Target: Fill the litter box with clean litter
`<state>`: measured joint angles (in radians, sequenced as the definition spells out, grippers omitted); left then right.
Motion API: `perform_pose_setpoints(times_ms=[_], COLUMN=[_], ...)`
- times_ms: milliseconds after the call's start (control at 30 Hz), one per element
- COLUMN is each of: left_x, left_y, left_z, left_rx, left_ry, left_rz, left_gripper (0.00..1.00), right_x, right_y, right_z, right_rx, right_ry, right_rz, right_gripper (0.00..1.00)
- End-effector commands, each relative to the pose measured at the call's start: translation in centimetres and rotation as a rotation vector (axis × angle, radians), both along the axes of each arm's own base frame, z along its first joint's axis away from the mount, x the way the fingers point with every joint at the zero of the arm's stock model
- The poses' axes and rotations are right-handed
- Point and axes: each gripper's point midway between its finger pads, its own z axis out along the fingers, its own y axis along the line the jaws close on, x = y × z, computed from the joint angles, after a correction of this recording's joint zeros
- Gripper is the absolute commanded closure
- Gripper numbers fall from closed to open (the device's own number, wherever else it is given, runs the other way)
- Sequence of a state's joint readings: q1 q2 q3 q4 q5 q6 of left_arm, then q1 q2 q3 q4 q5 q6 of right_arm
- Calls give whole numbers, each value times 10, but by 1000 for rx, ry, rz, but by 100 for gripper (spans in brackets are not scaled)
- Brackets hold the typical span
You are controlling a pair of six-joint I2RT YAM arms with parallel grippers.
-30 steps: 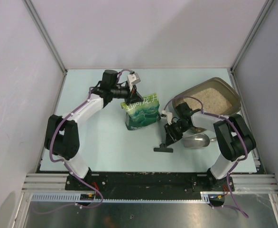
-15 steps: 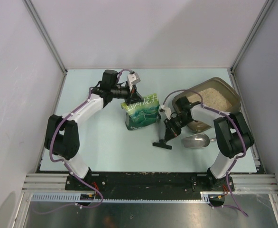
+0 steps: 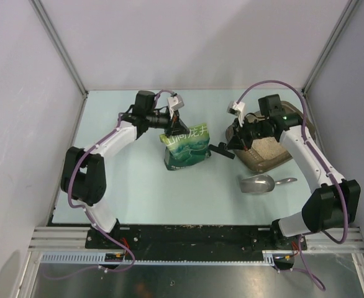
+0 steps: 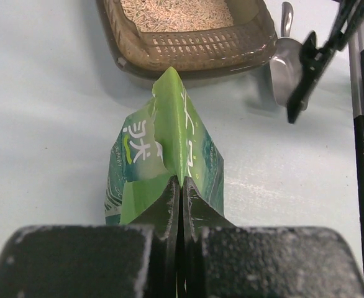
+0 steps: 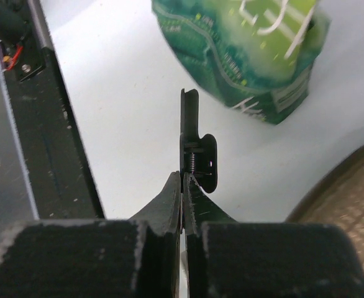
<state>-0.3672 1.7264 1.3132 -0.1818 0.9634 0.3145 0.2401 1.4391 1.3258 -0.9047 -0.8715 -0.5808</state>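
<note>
The brown litter box (image 3: 264, 162) stands at the right and holds pale clean litter (image 3: 270, 146); it also shows in the left wrist view (image 4: 194, 51) with the litter (image 4: 176, 12) inside. My left gripper (image 3: 172, 124) is shut on the folded top of the green bag (image 3: 185, 148), which stands upright on the table (image 4: 169, 133). My right gripper (image 3: 232, 144) is shut on a black clip (image 3: 221, 151) and holds it in the air between the bag and the box. In the right wrist view the clip (image 5: 194, 149) sticks out past the fingertips, below the bag (image 5: 250, 49).
A silver metal scoop (image 3: 258, 184) lies on the table in front of the litter box, handle pointing right; it also shows in the left wrist view (image 4: 282, 68). White walls with metal posts close in the table on three sides.
My right arm has lifted the black clip from low over the front middle of the table and carried it up and back beside the litter box. The left gripper and bag have stayed still.
</note>
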Motion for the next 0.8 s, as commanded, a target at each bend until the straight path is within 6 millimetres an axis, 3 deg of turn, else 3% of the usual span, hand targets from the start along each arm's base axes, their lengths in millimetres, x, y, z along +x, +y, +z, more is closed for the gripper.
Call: perform_pose_setpoints(times_ms=[0,267,500,600,633,767], left_x=[-5,-8,-6,-6,-5,-7], left_y=[-11,-21,-33,-35,-36,-38], left_z=[22,16,25,27,27,29], left_rx=[-51,-56,-86,-94,-92,-101], left_ry=[-32,-1,4,10,8,11], left_rz=[-63,-93,-139,-150,-149,-163], left_gripper=[100,100,97,87,79,73], right_x=[36,78,112,119,120,123], right_y=[12,35,50,56,57,60], right_z=[29,37,46,50,50,43], right_rx=[35,72,135,145,146,132], right_ry=[-201,-308,-321,-331,-335,-333], right_rz=[-3,-1,-31,-23,-22,-22], right_gripper=[100,100,100,100,100,100])
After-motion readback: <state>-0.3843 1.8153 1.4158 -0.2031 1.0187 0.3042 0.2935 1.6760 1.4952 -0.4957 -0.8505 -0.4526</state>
